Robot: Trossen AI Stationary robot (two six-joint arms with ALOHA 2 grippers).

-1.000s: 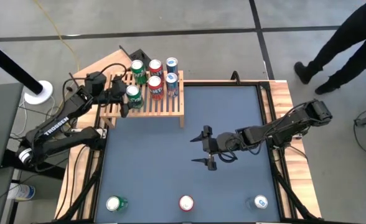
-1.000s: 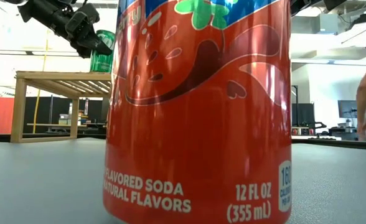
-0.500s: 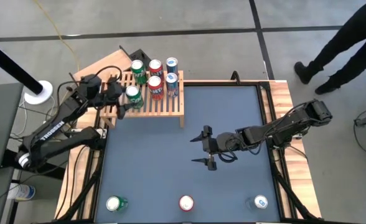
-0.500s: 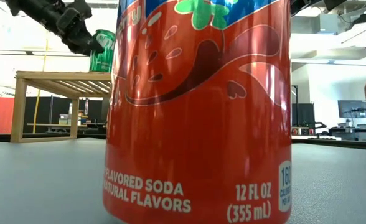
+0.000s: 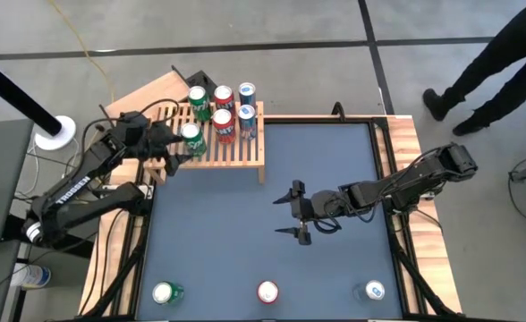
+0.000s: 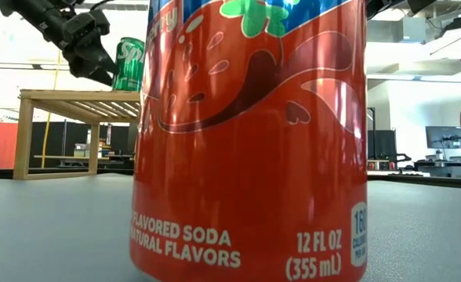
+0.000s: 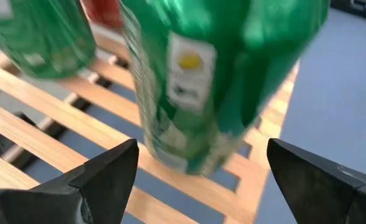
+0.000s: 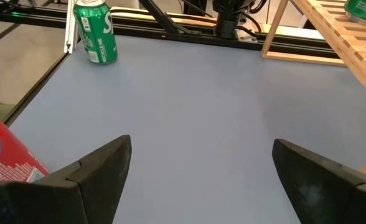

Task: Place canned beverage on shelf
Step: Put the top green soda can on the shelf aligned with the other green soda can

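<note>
Red soda can is seen nearest. Beyond, the right hand waits spread above the tabletop. Farthest, the green can stands on the shelf, released; the left hand, unclenched beside it, should be drawn straight back.

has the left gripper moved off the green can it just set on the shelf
Yes. In the high view the left gripper has backed away from the green can, toward the shelf's left end; its fingers are open and clear of it.
</note>
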